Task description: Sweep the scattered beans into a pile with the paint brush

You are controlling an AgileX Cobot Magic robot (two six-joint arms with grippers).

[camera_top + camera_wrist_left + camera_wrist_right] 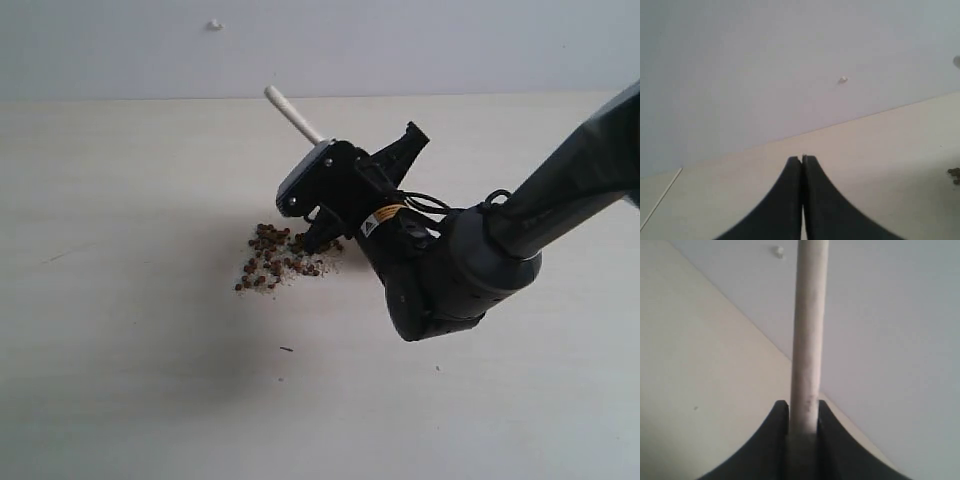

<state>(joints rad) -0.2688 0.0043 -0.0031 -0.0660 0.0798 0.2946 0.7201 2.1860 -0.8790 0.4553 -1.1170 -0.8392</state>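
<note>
The right gripper (803, 412), jaws clamped on the paint brush (293, 114), hangs over the beans (272, 260) bunched on the desk (120, 300) with open room all round — left gripper (802, 165) jaws pressed together, empty.

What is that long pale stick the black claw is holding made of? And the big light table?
The long pale brush handle looks like bare wood: matt, cream, slightly rough. The light beige table seems wood or wood-look laminate: smooth, with faint grain-like streaks.
</note>
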